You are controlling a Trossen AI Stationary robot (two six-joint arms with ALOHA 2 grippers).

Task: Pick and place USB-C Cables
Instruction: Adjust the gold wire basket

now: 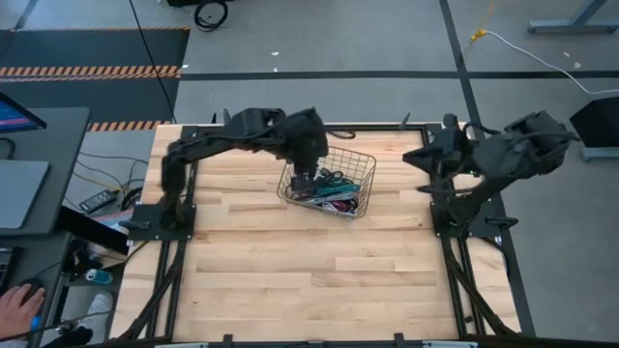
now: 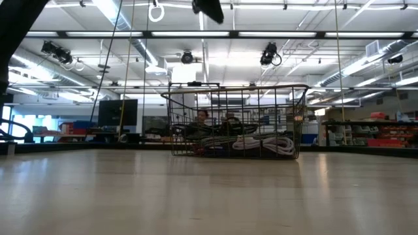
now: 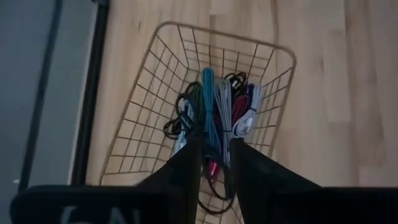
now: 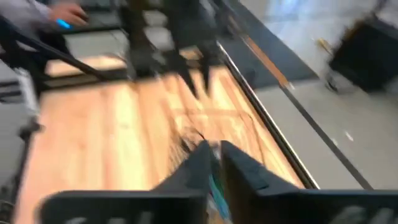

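A dark wire-mesh basket [image 1: 360, 166] [image 2: 235, 121] [image 3: 146, 124] stands on the wooden table, a little toward the far side. The USB-C cables [image 1: 334, 195] [image 3: 214, 102] [image 2: 261, 143] lie bundled on its floor: teal, grey, purple, black, white and magenta. My left gripper [image 1: 308, 181] [image 3: 216, 142] hangs open above the basket's left part, pointing steeply down, and the cables show through the gap between its fingers. My right gripper [image 1: 424, 184] [image 4: 216, 146] is raised at the table's right side, clear of the basket. Its wrist view is smeared.
Bare wooden tabletop [image 1: 309, 271] stretches from the basket to the near edge. Black frame rails [image 1: 455, 261] run along both sides. A desk with a screen [image 1: 19, 184] stands to the left, where a person's hand [image 1: 14, 304] rests.
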